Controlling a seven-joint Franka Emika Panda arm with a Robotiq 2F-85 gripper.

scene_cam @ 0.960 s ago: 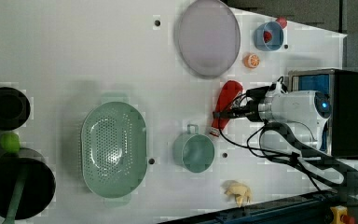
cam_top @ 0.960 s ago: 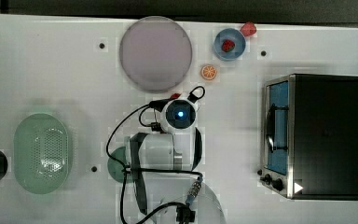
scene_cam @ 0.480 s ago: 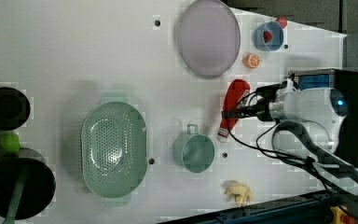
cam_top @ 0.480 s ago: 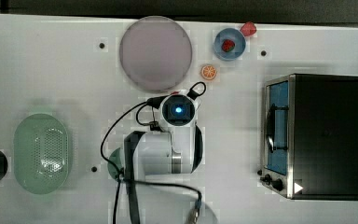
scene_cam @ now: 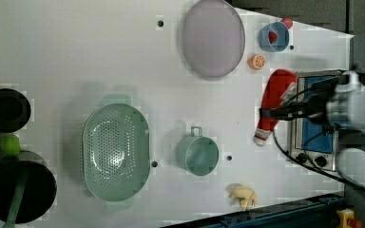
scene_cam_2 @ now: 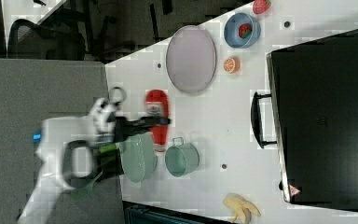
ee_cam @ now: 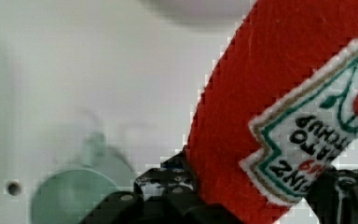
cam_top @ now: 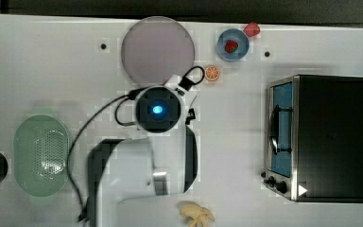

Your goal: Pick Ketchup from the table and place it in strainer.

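We have the ketchup [scene_cam: 272, 102] pinched in our gripper [scene_cam: 285, 110], up off the table [scene_cam: 76, 57] (near the little oven [scene_cam: 313, 142]). The picking part looks done. We still must carry it over to the strainer [scene_cam: 116, 152], well apart.

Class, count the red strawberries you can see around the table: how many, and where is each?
2. One red strawberry lies inside the small round blue bowl; the other strawberry sits on the white table just outside it, at the far edge. Others may be hidden.
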